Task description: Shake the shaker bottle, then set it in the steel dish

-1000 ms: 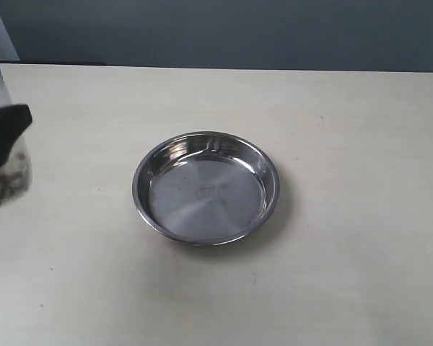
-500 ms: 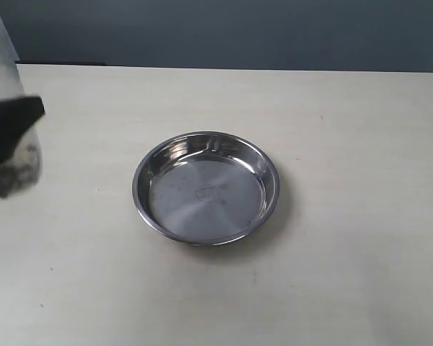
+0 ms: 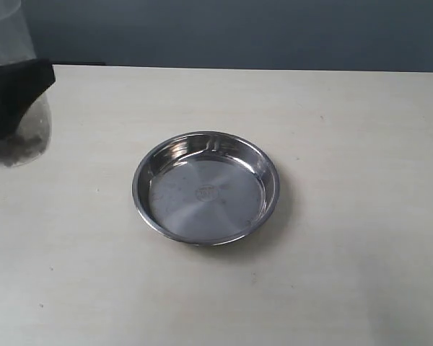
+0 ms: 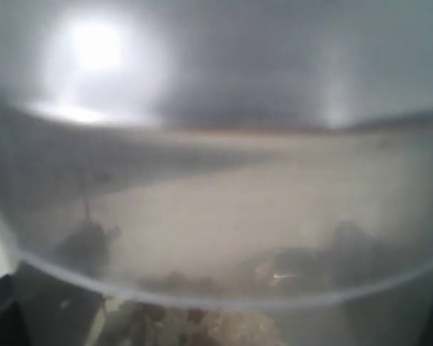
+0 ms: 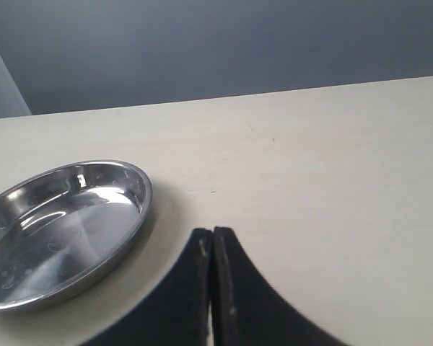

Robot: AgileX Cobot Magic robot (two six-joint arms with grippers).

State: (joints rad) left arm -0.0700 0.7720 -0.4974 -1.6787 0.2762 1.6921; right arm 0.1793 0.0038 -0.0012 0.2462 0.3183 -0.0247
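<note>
At the left edge of the exterior view my left gripper [image 3: 16,92] is shut on the frosted shaker bottle [image 3: 27,138]. One black finger crosses the bottle's body, and dark-looking grains lie at its base. Its cap is cut off by the frame. The bottle wall [image 4: 216,216] fills the left wrist view, with grains [image 4: 202,326] low inside it. The steel dish [image 3: 206,136] sits empty at the table's middle, well to the right of the bottle. My right gripper [image 5: 213,249] is shut on nothing and hovers beside the dish [image 5: 123,216]. It is out of the exterior view.
The pale table [image 3: 346,144] runs back to a dark wall [image 3: 238,29]. Nothing else stands on the table in these views.
My left gripper and the shaker bottle have moved up and a little to the right over the last second. The dish has stayed still.
</note>
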